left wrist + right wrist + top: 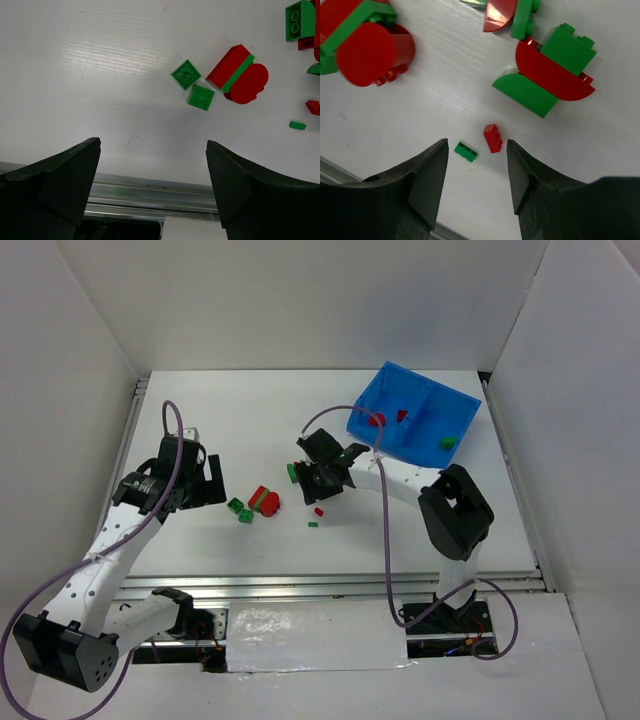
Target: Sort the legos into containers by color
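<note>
1. Matte black left jaws gape wide, empty; right jaws part above a studded red brick (pixel 493 138).
2. Glossy legos (pixel 262 502) lie midway on the desk (pixel 220 410); some sit in the blue bin (pixel 385 390), far-right corner.

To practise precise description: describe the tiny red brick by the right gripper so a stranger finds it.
Find the right gripper, open over the white table. Two tiny bricks lie under the gap between its fingertips, not touching. Colour sets them apart: pick the small red brick, not the small green brick beside it.
</note>
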Controlling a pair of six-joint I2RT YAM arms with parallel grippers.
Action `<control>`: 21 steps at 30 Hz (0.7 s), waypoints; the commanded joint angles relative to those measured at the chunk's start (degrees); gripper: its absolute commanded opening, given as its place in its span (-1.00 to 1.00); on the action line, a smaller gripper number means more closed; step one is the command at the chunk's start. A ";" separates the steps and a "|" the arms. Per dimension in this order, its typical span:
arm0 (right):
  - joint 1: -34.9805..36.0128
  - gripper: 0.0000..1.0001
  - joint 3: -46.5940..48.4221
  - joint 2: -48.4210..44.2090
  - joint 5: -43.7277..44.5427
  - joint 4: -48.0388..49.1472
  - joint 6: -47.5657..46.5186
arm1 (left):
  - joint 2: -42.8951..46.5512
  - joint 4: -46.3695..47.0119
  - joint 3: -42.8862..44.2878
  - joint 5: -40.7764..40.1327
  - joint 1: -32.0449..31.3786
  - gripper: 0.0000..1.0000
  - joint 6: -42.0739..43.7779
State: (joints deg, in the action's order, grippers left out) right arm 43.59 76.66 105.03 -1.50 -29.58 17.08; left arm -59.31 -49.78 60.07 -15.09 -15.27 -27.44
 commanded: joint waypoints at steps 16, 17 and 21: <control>0.62 -0.16 -3.80 5.62 3.43 1.54 -1.61 | 1.48 1.35 -1.36 1.29 -0.29 0.99 -1.21; 0.62 -0.20 -4.15 5.79 3.87 1.46 -1.35 | 1.39 1.26 -1.28 1.21 -0.29 0.99 -1.21; 0.62 -0.32 -5.03 5.62 4.57 2.42 -1.00 | 1.30 1.35 -1.36 1.12 -0.29 0.99 -1.21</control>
State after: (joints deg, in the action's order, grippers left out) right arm 43.75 73.03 110.32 1.58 -28.25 15.99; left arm -58.72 -49.58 58.72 -14.22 -15.27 -27.46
